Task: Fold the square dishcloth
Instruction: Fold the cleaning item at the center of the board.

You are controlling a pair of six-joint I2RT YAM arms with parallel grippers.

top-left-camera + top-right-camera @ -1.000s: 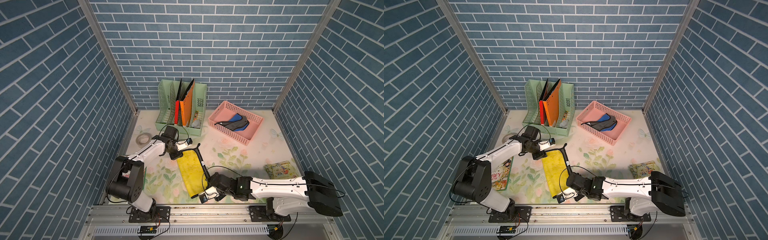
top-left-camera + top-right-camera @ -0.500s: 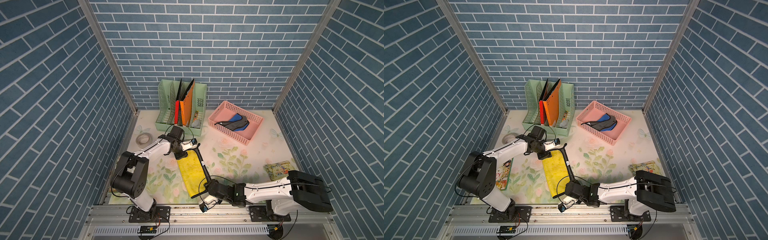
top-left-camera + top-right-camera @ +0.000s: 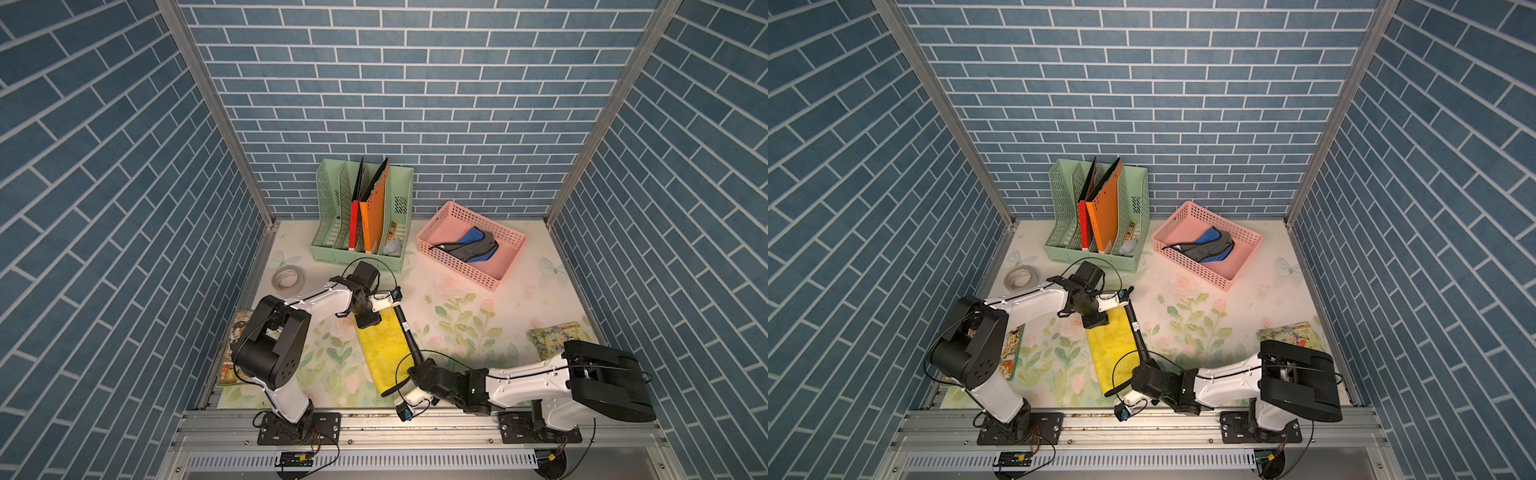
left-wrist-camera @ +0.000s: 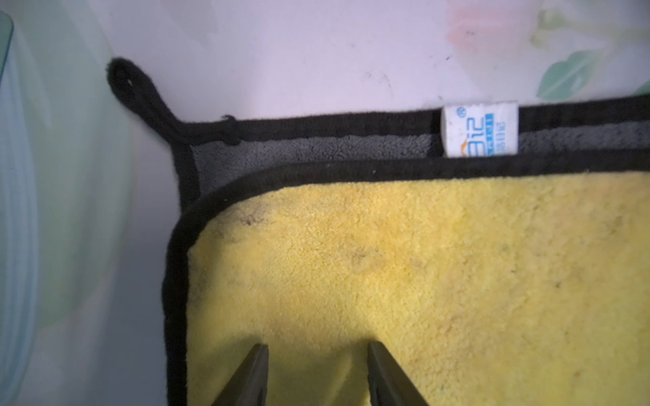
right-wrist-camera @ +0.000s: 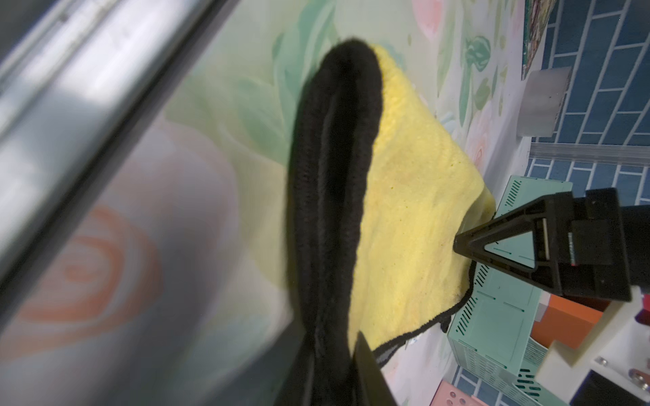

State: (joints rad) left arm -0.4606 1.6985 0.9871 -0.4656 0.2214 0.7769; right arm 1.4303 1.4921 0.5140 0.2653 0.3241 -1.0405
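Your dishcloth [image 3: 383, 350] lies near 7 o'clock on the counter [image 3: 478, 291]: left jaws, part-open and empty, pin its 12 o'clock end while right jaws clamp its 6 o'clock hem [image 5: 334, 175] for folding.

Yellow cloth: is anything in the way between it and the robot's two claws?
No, nothing visible is in the way. The left gripper hangs right over the far end of the dishcloth with its jaws open, and the right gripper is pinching the cloth at its near corner.
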